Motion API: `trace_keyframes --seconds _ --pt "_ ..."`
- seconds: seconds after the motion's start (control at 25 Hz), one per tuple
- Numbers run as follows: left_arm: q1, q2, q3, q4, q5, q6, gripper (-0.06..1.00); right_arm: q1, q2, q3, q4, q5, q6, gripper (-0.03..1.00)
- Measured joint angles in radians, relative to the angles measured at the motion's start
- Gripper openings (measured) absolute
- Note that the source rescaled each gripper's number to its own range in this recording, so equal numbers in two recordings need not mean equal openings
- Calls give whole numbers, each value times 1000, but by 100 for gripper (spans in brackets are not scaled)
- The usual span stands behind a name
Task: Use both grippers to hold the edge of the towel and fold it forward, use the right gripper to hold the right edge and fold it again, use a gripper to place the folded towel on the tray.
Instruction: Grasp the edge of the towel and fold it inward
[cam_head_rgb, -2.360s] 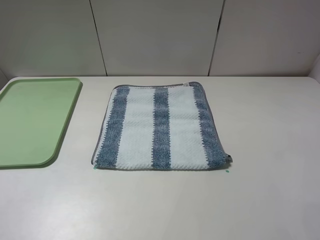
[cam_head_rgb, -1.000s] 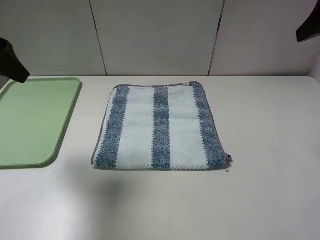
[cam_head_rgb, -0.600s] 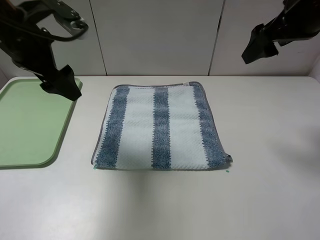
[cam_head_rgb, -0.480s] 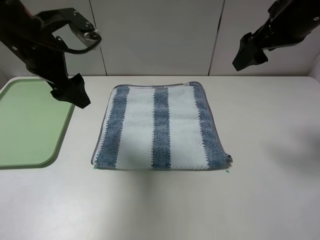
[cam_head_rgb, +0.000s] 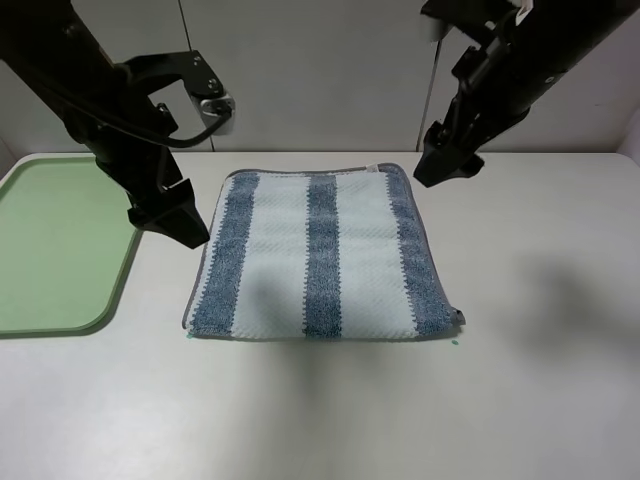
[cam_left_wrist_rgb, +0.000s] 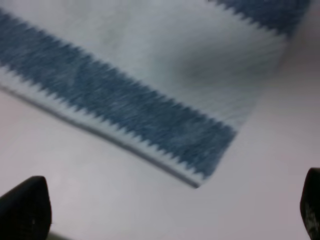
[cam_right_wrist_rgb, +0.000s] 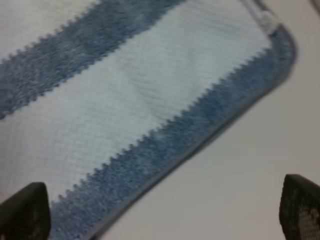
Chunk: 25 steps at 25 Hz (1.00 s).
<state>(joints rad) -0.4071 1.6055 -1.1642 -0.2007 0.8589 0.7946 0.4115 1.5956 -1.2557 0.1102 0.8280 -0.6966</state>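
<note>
The left pincer (cam_head_rgb: 172, 212) hangs at the left-centre of the exterior high frame, with its black tip over the gap between tray and towel, just beside the towel's left edge. In the left wrist view its two fingertips (cam_left_wrist_rgb: 25, 207) sit in the bottom corners, spread wide, with only bare counter between them. It holds nothing. The tip does not touch the cloth.

The right pincer (cam_head_rgb: 447, 165) is right of centre in the upper part of the exterior high frame, close to the towel's upper right corner. In the right wrist view its fingertips (cam_right_wrist_rgb: 299, 207) are also at the two bottom corners, fully spread and empty.

The towel (cam_head_rgb: 320, 255) lies flat and unfolded at the centre of the frame on the pale counter (cam_head_rgb: 520, 390). It has three blue-grey stripes running from top to bottom, with pale stripes between them. A thin grey hem (cam_head_rgb: 428, 235) runs down its right side and along its top edge. A small white label (cam_right_wrist_rgb: 267, 20) sits on the top edge near the upper right corner.

The tray (cam_head_rgb: 60, 250) is pale green and sits at the left edge of the frame, apart from the towel. Grey wall panels (cam_head_rgb: 310, 70) fill the top.
</note>
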Motion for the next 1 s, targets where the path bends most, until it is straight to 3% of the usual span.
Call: trace_keyframes --seconds 0.48,0.84,1.0 --pt "0 125 19 -79 -6 56 100 60 138 0 108 -16 -119 100" --pt "0 172 19 -9 4 156 99 60 186 -1 125 -20 -220 100" --pt "0 173 19 -3 -12 217 99 60 204 42 121 -45 -315 100"
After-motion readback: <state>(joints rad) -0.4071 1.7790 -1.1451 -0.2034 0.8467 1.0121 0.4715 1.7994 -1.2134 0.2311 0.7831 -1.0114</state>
